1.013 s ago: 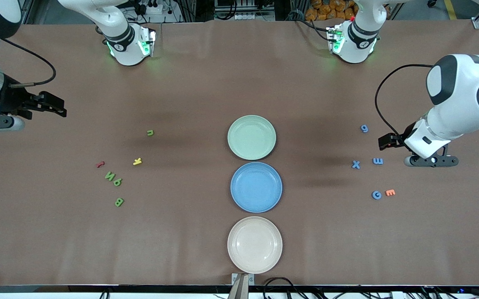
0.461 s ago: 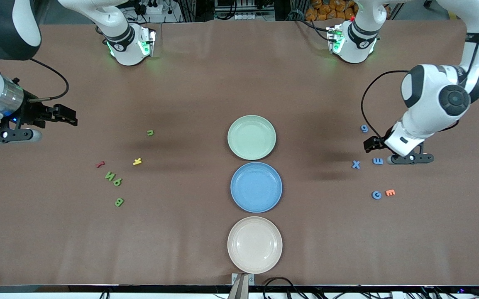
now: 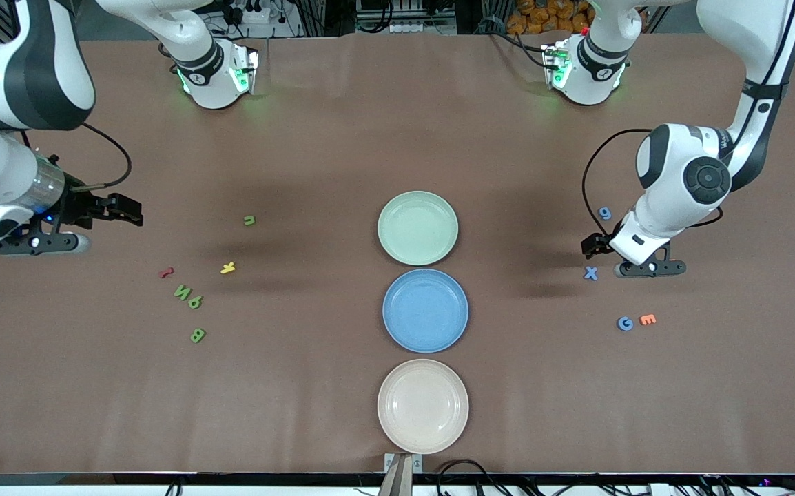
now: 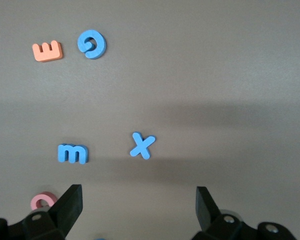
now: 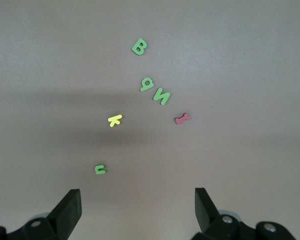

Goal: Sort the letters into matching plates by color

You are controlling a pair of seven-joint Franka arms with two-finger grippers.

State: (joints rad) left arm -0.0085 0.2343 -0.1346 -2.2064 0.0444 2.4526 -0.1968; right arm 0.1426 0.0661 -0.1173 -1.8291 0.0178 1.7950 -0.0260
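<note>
Three plates stand in a row mid-table: mint green (image 3: 417,227), blue (image 3: 425,311) nearer the front camera, cream (image 3: 423,406) nearest. Toward the left arm's end lie blue letters g (image 3: 605,213), X (image 3: 590,273) and G (image 3: 625,323), plus an orange E (image 3: 647,319). My left gripper (image 3: 589,242) hangs open over the table beside the X (image 4: 142,145) and a blue m (image 4: 72,153). Toward the right arm's end lie green u (image 3: 249,220), N (image 3: 182,291) and B (image 3: 198,335). My right gripper (image 3: 129,210) hovers open there, the u (image 5: 100,169) just ahead of its fingers.
A yellow k (image 3: 228,268), a red letter (image 3: 166,273) and another green letter (image 3: 195,302) lie among the green ones. A pink ring-shaped letter (image 4: 43,202) sits by one left finger. Both arm bases (image 3: 215,76) stand at the table's back edge.
Both arms have swung inward toward the plates. The left gripper now covers the blue m in the front view; the right gripper has come closer to the green letters. Both stayed open.
</note>
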